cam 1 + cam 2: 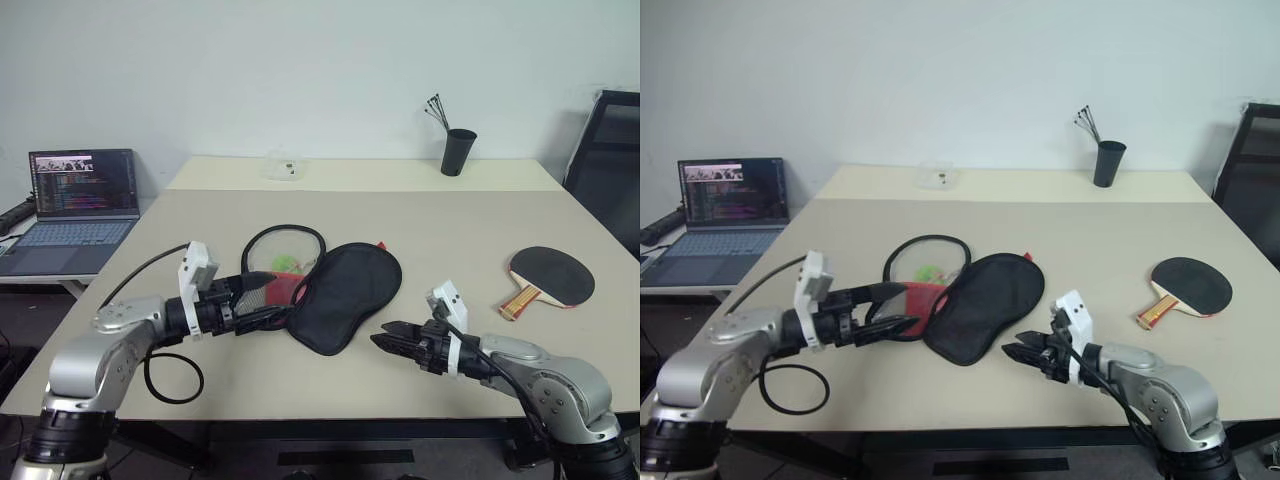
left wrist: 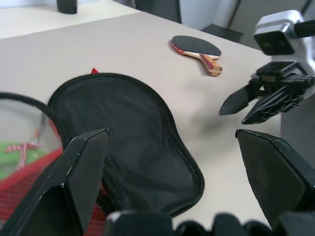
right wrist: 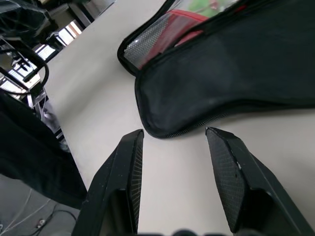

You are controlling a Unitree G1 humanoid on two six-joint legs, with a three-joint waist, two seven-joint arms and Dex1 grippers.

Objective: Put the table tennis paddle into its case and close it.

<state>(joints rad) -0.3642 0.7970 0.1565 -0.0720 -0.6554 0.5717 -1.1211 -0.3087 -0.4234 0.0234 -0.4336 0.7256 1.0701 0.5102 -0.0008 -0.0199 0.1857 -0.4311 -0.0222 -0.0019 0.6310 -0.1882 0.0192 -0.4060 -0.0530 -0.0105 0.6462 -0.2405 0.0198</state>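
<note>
The paddle is lying alone on the table, well off to the right, its handle pointing back toward the robot and slightly left. The right gripper is the nearer one, yet it is aiming left at the narrow end of the case, fingers parted and grasping nothing. The left gripper is hovering wide open and empty at the case's red mesh half. The case is lying unzipped and spread flat between both grippers. Counting: one paddle, one case, two grippers.
</note>
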